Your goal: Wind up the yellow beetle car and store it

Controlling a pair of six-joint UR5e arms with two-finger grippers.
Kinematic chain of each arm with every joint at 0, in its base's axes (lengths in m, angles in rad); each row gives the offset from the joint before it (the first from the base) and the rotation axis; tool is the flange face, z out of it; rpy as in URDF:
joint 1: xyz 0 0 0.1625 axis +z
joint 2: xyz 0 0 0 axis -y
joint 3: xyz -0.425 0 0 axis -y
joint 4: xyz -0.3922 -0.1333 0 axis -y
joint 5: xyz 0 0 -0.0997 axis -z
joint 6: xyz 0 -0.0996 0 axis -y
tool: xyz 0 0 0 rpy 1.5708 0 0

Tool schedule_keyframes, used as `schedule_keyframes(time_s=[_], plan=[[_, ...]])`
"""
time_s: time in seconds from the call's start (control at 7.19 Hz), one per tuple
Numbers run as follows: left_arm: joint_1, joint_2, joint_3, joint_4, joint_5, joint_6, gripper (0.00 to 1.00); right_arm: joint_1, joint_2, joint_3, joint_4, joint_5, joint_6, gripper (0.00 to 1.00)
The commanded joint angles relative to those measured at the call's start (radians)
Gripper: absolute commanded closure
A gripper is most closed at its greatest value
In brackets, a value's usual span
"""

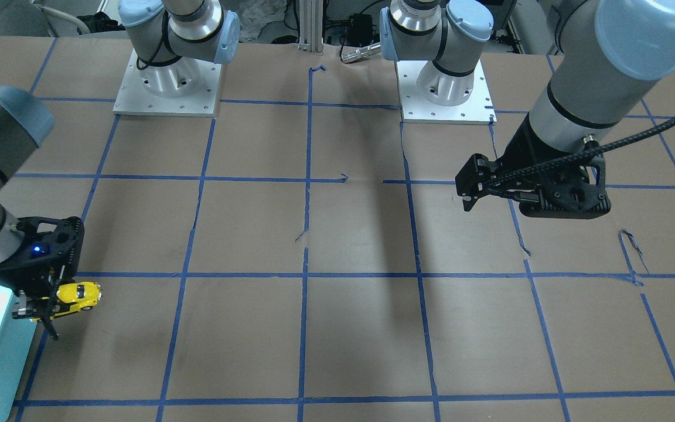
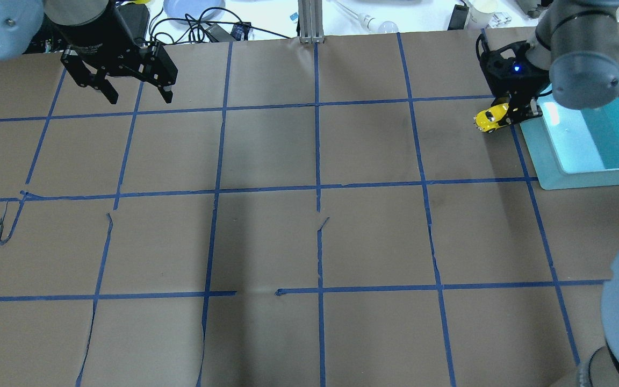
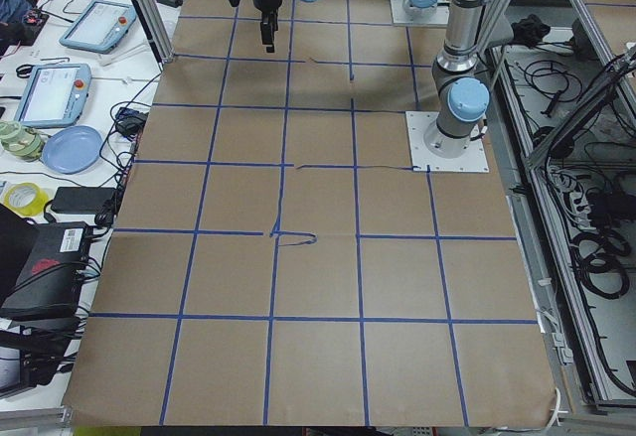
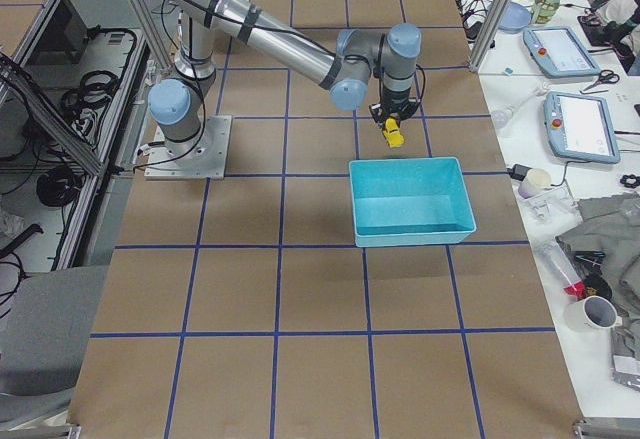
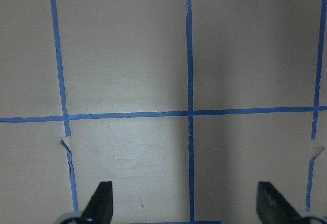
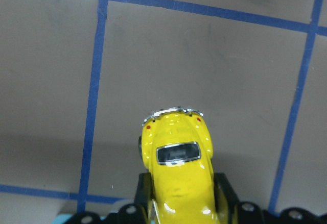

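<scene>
1. Plainly, we see the right gripper (image 2: 509,114) clamped on the yellow beetle car (image 6: 176,168), its two fingers (image 6: 225,196) pressing the car's flanks from either side.
2. We find about half of the car sticking out past the fingertips. The end with the chrome bumper and two small red lights points away from the wrist, and the roof faces the wrist camera.
3. Beneath the gripped car we see the brown paper of the table (image 1: 361,234), crossed by blue tape lines (image 6: 94,96). The wheels hang well above the paper.
4. Just beside this gripper, on the side opposite the car's protruding end, we see a teal bin (image 2: 589,180). The car is outside the bin, near one of its corners.
5. We find the left gripper (image 2: 140,99) spread wide with nothing between its fingers. Its wrist view shows only two dark fingertips with bare paper and tape lines below them.
6. We place that empty gripper well apart from the car, toward the opposite end of the table from the right gripper and the bin.
</scene>
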Motion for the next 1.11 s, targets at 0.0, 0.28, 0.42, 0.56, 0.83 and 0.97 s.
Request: schedule_keyframes(time_s=[0.0, 0.28, 0.42, 0.56, 0.83, 0.97], plan=[[0.0, 0.0, -0.001, 0.001, 0.001, 0.0, 0.0, -0.113, 0.036, -0.154, 0.132, -0.062, -0.042, 0.87], [0.0, 0.0, -0.001, 0.0, 0.001, 0.0, 0.0, -0.233, 0.146, -0.164, 0.036, 0.007, -0.052, 0.87], [0.002, 0.0, -0.001, 0.0, 0.001, 0.0, 0.0, -0.234, 0.193, -0.153, -0.027, 0.011, -0.05, 0.86], [0.002, 0.0, -0.001, 0.0, 0.001, 0.0, 0.0, -0.237, 0.228, -0.15, -0.058, 0.003, -0.055, 0.86], [0.002, 0.0, -0.001, 0.0, 0.001, 0.0, 0.0, -0.24, 0.238, -0.146, -0.06, -0.009, -0.062, 0.82], [0.002, 0.0, -0.001, 0.0, 0.001, 0.0, 0.0, -0.241, 0.241, -0.144, -0.06, -0.012, -0.073, 0.82]])
